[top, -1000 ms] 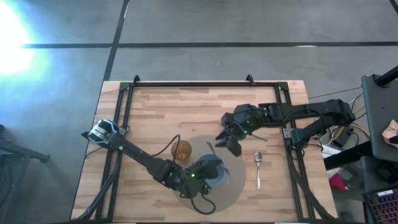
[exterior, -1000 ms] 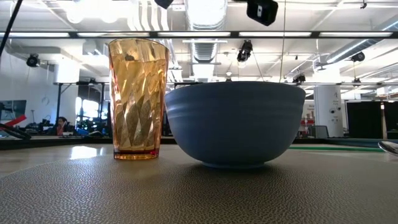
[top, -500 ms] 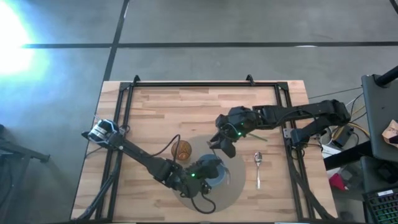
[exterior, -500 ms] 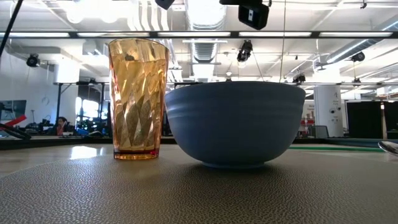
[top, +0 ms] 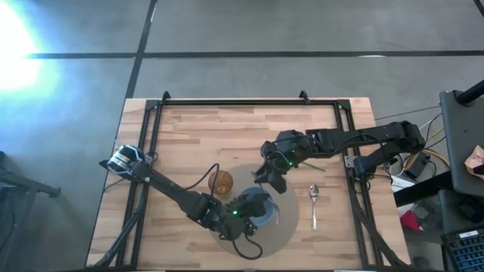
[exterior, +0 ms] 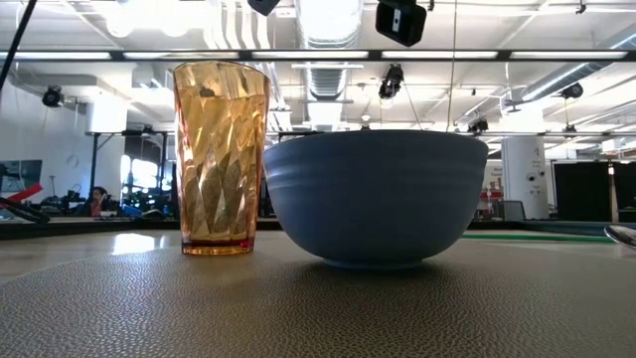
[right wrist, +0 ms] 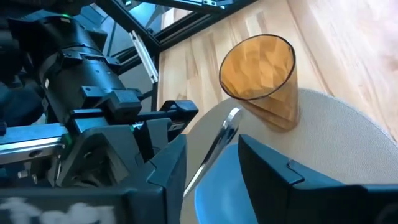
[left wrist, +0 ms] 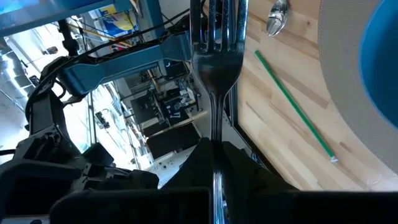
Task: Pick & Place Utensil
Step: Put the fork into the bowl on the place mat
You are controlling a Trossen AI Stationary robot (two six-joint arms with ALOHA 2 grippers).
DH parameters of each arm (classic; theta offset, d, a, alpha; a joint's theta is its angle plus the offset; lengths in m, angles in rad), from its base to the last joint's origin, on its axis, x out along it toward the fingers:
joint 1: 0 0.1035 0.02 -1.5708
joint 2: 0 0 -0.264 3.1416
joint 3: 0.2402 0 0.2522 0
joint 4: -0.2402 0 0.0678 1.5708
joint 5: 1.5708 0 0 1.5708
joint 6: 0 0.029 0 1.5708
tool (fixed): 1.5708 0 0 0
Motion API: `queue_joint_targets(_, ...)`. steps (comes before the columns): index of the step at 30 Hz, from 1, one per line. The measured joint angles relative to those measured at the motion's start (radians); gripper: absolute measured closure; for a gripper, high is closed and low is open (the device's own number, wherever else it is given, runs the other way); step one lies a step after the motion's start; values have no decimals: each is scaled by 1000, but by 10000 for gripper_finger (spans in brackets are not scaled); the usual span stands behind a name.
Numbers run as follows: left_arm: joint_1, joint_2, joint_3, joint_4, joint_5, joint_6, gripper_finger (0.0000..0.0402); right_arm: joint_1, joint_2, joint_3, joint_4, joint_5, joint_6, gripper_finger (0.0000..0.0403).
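A metal fork (left wrist: 215, 56) is in my left gripper (left wrist: 214, 146), which is shut on it above the blue bowl (exterior: 376, 199) on the round grey mat (top: 283, 227). In the high view the fork (top: 255, 183) sticks out of my left gripper (top: 246, 205) toward my right gripper (top: 271, 177). My right gripper (right wrist: 214, 162) is open. Its fingers stand on either side of the fork's free end (right wrist: 227, 127) without touching it. An amber cup (right wrist: 261, 74) stands upright on the mat beside the bowl. My left gripper pinches the fork's handle (left wrist: 214, 134) between its two fingers. The fork lies across the fingers, tines (left wrist: 217, 22) away from my right gripper. It is lifted clear, over the bowl and mat.
A spoon (top: 314, 200) lies on the wooden table to the right of the mat. A thin green stick (left wrist: 292, 106) lies on the wood near the right arm. A black frame (top: 249, 102) runs around the table. The cup (exterior: 221, 159) stands close to the bowl's left.
My right gripper has moved toward the table's left and slightly nearer, closing in on the fork and the bowl, most of it in the first half second. The left gripper, fork, bowl and cup have stayed where they were.
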Motion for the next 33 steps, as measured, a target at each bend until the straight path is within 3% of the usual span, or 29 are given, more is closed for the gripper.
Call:
queue_joint_targets(13,1,0,-2,-8,-3,7,392,-1,16,2,17,-3,8,386)
queue_joint_targets(33,0,0,0,-13,-40,-57,366,-2,15,-4,-27,11,-63,395)
